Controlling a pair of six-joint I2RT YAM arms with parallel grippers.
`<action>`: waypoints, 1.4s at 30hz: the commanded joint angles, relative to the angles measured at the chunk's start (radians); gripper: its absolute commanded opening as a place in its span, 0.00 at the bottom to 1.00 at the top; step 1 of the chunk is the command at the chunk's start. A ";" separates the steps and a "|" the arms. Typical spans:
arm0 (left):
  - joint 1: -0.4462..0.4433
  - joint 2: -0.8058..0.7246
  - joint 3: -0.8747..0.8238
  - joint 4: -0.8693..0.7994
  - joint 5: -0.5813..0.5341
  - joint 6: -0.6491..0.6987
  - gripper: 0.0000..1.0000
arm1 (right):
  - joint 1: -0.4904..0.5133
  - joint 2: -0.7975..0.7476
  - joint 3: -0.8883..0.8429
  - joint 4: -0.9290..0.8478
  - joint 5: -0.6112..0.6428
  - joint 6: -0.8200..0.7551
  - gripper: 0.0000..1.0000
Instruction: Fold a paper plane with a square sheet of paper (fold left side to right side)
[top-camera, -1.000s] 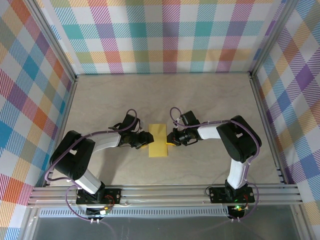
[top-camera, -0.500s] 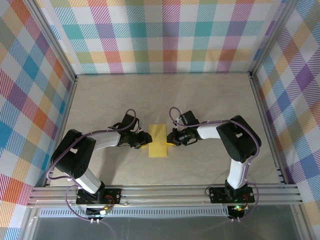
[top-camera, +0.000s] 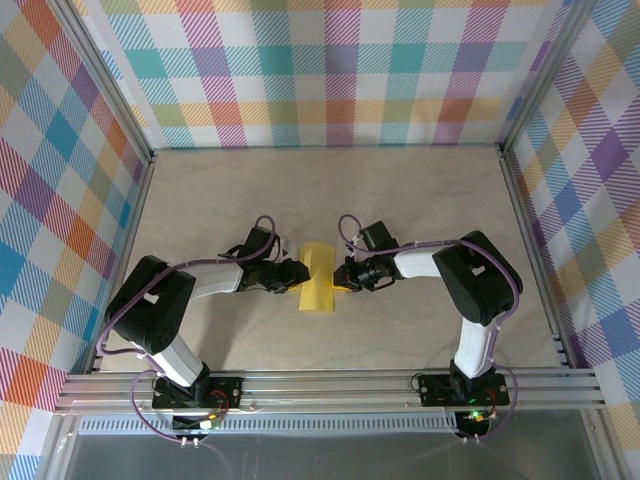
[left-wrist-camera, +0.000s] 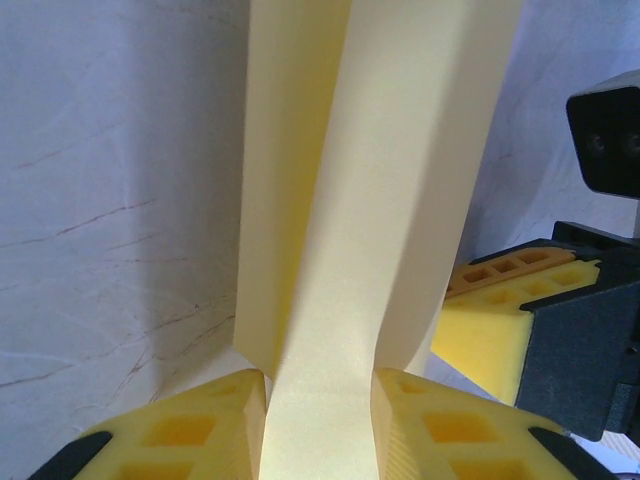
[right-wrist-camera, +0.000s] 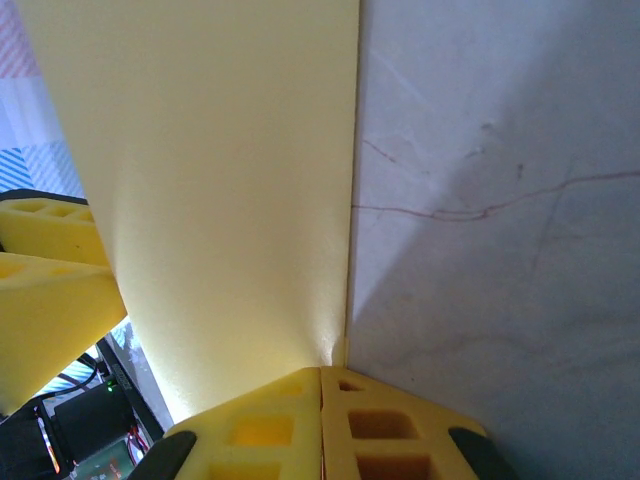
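1. In the overhead view I see the square sheet of paper (top-camera: 318, 277), folded to a narrow strip, just below frame centre on the table (top-camera: 420, 200).
2. My left gripper (top-camera: 292, 273) meets its left edge. At the bottom of the left wrist view, its pads (left-wrist-camera: 200, 435) are narrowed onto a raised fold.
3. My right gripper (top-camera: 344, 276) is pressed closed, with the sheet's right edge running into the seam.

- The left gripper (top-camera: 296, 274) has slid right, toward the centre of the frame, and its jaws have narrowed onto the sheet's left edge.
- The square sheet of paper (top-camera: 318, 290) no longer lies flat on the desk (top-camera: 420, 190). Its left side has lifted and bowed over, so from above it looks narrower.
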 joint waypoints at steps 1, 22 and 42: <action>-0.005 -0.036 -0.018 0.023 0.020 -0.009 0.36 | 0.006 0.030 -0.008 -0.058 0.031 -0.011 0.08; -0.003 -0.116 -0.027 -0.005 0.008 0.009 0.39 | 0.006 0.029 -0.004 -0.066 0.041 -0.019 0.08; -0.015 -0.072 0.068 -0.218 0.043 -0.045 0.00 | 0.086 -0.395 -0.115 -0.205 0.316 -0.257 0.44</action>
